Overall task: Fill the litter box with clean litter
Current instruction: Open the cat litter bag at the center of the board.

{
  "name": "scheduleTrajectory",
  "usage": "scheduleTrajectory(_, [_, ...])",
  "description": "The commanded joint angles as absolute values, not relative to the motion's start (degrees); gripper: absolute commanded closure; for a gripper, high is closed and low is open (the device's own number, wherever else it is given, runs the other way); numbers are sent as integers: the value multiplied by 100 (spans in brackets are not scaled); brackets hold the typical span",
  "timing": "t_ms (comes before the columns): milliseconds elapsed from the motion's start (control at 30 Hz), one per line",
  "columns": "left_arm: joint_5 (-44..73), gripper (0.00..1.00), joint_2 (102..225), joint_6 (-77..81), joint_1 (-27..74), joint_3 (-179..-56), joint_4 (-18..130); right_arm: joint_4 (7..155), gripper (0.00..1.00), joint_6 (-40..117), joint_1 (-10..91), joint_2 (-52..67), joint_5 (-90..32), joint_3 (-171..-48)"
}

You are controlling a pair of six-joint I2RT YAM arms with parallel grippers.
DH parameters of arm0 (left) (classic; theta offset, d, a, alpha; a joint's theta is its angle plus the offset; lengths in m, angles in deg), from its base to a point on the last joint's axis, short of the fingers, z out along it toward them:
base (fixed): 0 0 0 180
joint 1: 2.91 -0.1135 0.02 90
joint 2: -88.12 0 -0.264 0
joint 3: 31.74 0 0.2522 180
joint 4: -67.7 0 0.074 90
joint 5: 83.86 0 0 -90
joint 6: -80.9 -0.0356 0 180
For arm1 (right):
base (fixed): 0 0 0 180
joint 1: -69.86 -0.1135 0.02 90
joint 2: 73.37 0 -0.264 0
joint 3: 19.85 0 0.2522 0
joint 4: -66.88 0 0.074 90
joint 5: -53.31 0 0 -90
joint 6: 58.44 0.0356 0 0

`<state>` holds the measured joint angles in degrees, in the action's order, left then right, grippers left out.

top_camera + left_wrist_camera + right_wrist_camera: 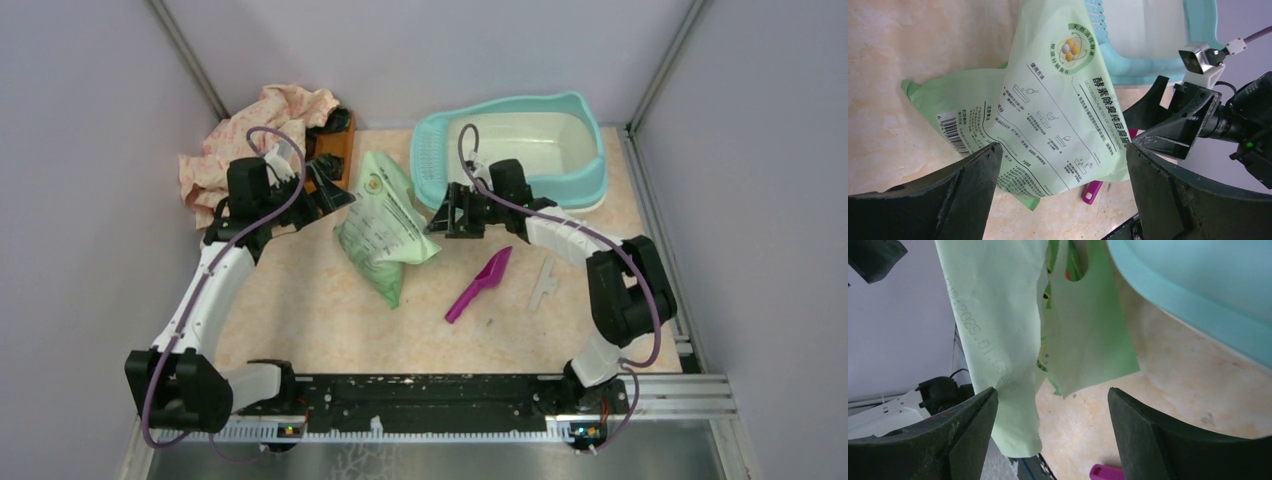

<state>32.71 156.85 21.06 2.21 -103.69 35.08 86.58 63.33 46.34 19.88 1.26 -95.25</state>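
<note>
Teal litter box (520, 103) sits far right on the desk (300, 300), just behind the right end effector (440, 218), which is spread apart. The left end effector (335, 190) is spread wide too. A bag (385, 225) stands between them.

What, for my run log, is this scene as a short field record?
litter box: far right of the table, basin looks empty
litter: none seen loose
bag: pale green, mid-table, between the two grippers
scoop: purple, lying on the table right of the bag
left gripper: open, at the bag's left, holding nothing
right gripper: open, at the bag's right, not clamped on it
cloth: bunched in the far left corner
</note>
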Motion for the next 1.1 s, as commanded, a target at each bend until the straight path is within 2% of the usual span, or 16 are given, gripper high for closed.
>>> scheduleTrajectory(0, [3232,1,15478,2034,254,-10405,3451,7645,19,6723,4355,2087,755,-9878])
scheduleTrajectory(233, [3228,1,15452,2053,254,-10301,3452,6922,20,7147,4047,2094,906,-10029])
scheduleTrajectory(433, [3215,1,15379,2072,259,-10233,3468,6770,31,7202,3752,2228,959,-10465])
scheduleTrajectory(667, [3250,1,15345,2126,265,-10227,3491,8022,39,6293,3527,2618,225,-11661])
scheduleTrajectory(733, [3238,1,15334,2134,271,-10242,3486,8549,47,5999,3499,2799,-49,-12012])
scheduleTrajectory(800, [3237,1,15321,2140,278,-10266,3482,9046,61,5654,3424,2919,-460,-12296])
scheduleTrajectory(967, [3215,1,15294,2142,297,-10271,3473,9753,80,4815,3040,2881,-1759,-12593])
scheduleTrajectory(1033, [3214,1,15298,2156,306,-10271,3473,9926,100,4403,2722,2800,-2463,-12634])
scheduleTrajectory(1067, [3202,1,15294,2153,311,-10271,3463,9961,100,4290,2587,2745,-2795,-12637])
